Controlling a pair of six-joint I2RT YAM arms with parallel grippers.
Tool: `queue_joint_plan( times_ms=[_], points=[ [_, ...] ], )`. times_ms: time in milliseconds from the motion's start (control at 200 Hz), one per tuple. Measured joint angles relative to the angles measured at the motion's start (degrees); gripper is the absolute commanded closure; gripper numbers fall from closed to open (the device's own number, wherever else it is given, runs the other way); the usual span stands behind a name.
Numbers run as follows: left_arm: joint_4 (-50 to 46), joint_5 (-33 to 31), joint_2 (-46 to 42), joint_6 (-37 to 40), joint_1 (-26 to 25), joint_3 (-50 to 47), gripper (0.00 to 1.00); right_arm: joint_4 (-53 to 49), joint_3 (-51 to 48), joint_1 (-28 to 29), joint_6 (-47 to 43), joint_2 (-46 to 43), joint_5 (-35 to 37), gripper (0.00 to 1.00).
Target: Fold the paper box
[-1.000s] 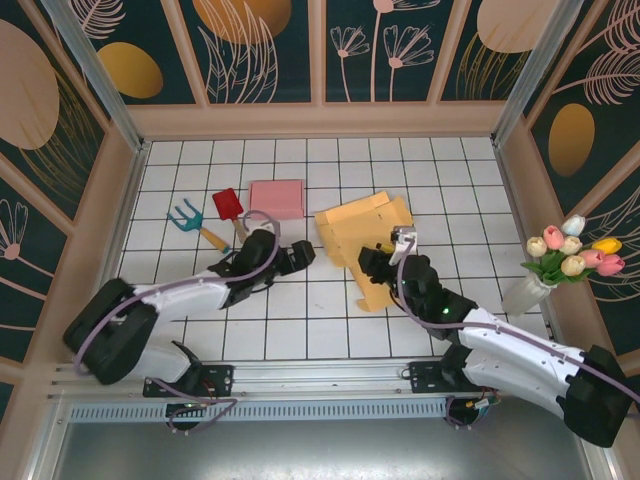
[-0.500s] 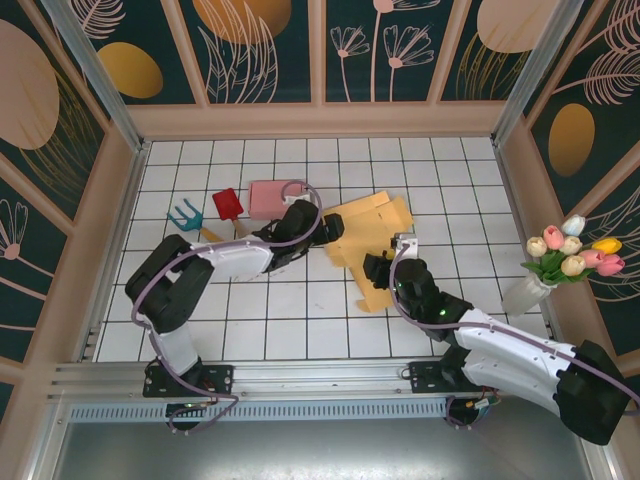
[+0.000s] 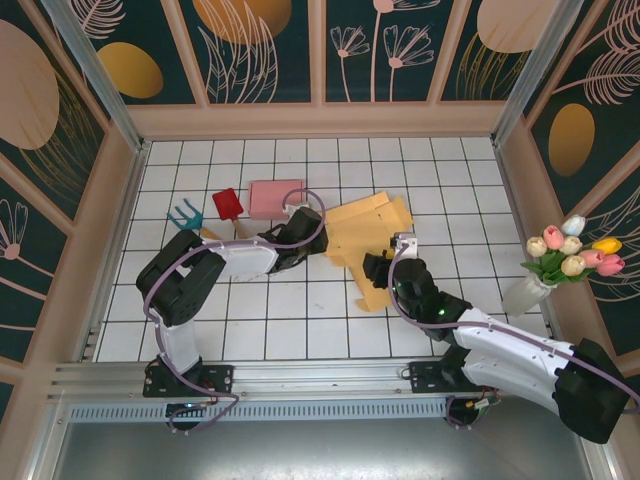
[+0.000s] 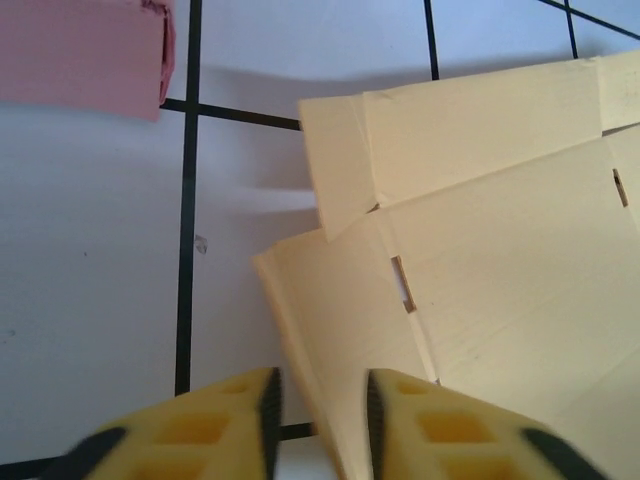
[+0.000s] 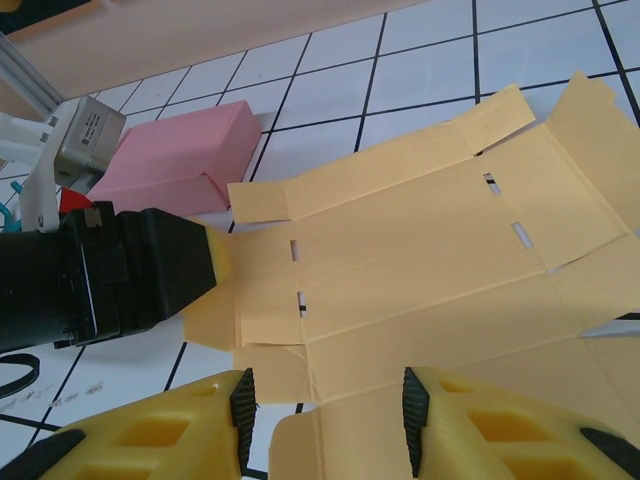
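1. Yellow, flat, die-cut cardboard box (image 3: 372, 222) lies unfolded at the middle of the white tiled table (image 3: 300, 315).
2. The step in hand looks to be raising its left flap (image 4: 335, 320). It is best pinched near the scored crease and swung up along that line while the base is held flat.
3. The left gripper (image 4: 320, 388) reaches in low, its arm stretched rightward. Its jaws stand close either side of the flap's edge, but I cannot tell whether they pinch it.
4. The right gripper (image 5: 327, 392) hovers over the near panel, jaws apart.
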Motion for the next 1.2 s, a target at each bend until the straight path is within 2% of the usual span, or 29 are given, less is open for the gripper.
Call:
queue_joint_plan(
  times_ms=[110, 325, 455, 505, 636, 781, 1016, 1201],
  points=[
    [1.2, 0.2, 0.0, 0.1, 0.0, -0.3, 1.0, 0.0, 0.0, 0.0, 0.0, 0.0, 0.0, 0.53],
    [4.7, 1.7, -4.4, 2.5, -0.1, -4.1, 1.0, 0.1, 0.1, 0.0, -1.4, 0.7, -0.3, 0.53],
    [8.0, 0.7, -12.4, 7.1, -0.1, -8.4, 1.0, 0.3, 2.8, -0.3, -5.6, 3.1, -2.5, 0.53],
    [9.8, -0.2, -16.2, 9.4, -0.1, -10.4, 1.0, 0.4, 5.2, -0.5, -8.1, 4.5, -3.6, 0.49],
    [19.7, -1.4, -27.8, 15.5, -0.2, -20.7, 1.0, -1.7, 15.1, -1.0, -17.5, 9.9, -6.6, 0.46],
    [28.2, -2.4, -39.0, 22.0, -0.3, -33.3, 1.0, -8.6, 29.5, -1.2, -30.8, 16.3, -11.0, 0.43],
    [33.0, -2.8, -51.6, 30.6, -0.3, -43.6, 1.0, -25.3, 46.5, -1.3, -56.0, 22.3, -18.4, 0.41],
    [34.8, -1.1, -59.5, 33.8, -0.3, -47.6, 1.0, -41.4, 58.1, -1.4, -69.4, 29.3, -22.4, 0.43]
  ],
)
